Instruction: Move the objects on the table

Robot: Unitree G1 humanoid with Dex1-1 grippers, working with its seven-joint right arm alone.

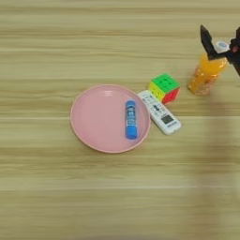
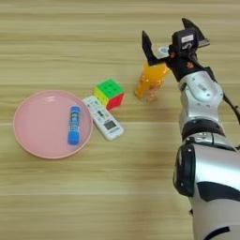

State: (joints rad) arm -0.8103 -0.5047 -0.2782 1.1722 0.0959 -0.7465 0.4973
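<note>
Starting from the left, the pink plate (image 2: 28, 136) lies flat on the wooden table (image 2: 93, 201), and the blue tube (image 2: 74, 124) rests inside it, near its right side, lying lengthwise toward the far edge. Just beside the plate's right rim is a white remote control (image 2: 103, 117), set at an angle, and a colourful puzzle cube (image 2: 109, 93) stands touching or almost touching its far end. Further right stands the orange-drink bottle (image 2: 151, 80), upright. The right gripper (image 2: 171, 40) is at the bottle's white cap — its two black fingers are spread wide, one on each side of the cap, not closed on it.
</note>
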